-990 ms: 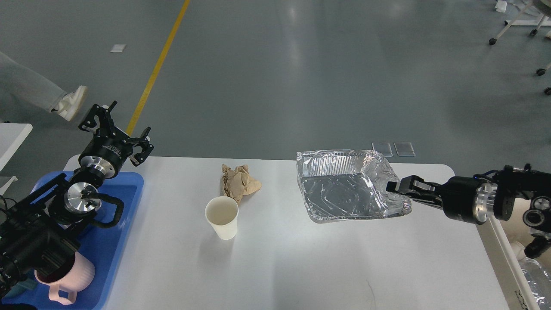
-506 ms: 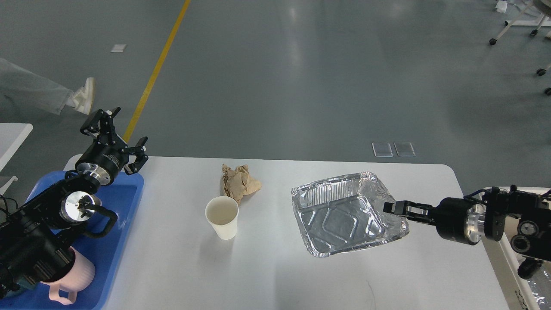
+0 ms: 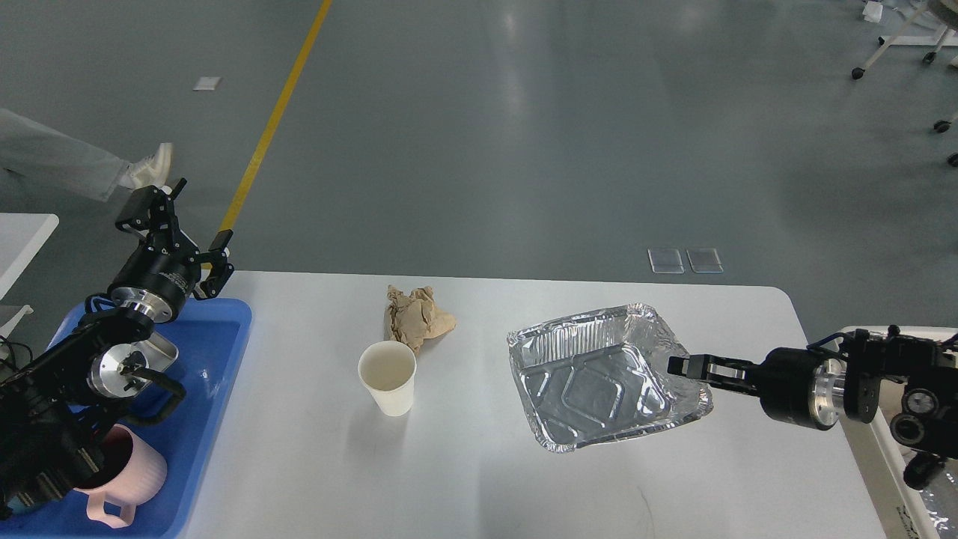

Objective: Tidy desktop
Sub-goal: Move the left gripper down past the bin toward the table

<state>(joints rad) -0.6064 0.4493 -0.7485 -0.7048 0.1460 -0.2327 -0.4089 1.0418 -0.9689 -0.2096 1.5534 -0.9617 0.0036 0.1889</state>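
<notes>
The right pincer (image 3: 677, 365) grips the right rim of the crumpled silver foil baking tray (image 3: 599, 382). A second ago that tray was tipped up; it now lies almost flat, over the large white rounded-corner worktop (image 3: 479, 464), though contact cannot be judged. It is likely headed for the bin to the right, which is cut off at the frame edge. The left pincer (image 3: 172, 232) has drifted back, fingers spread and empty, above the blue plastic tray (image 3: 217, 337). A white paper cup (image 3: 388, 378) and crumpled brown paper wad (image 3: 415, 318) still await clearing.
</notes>
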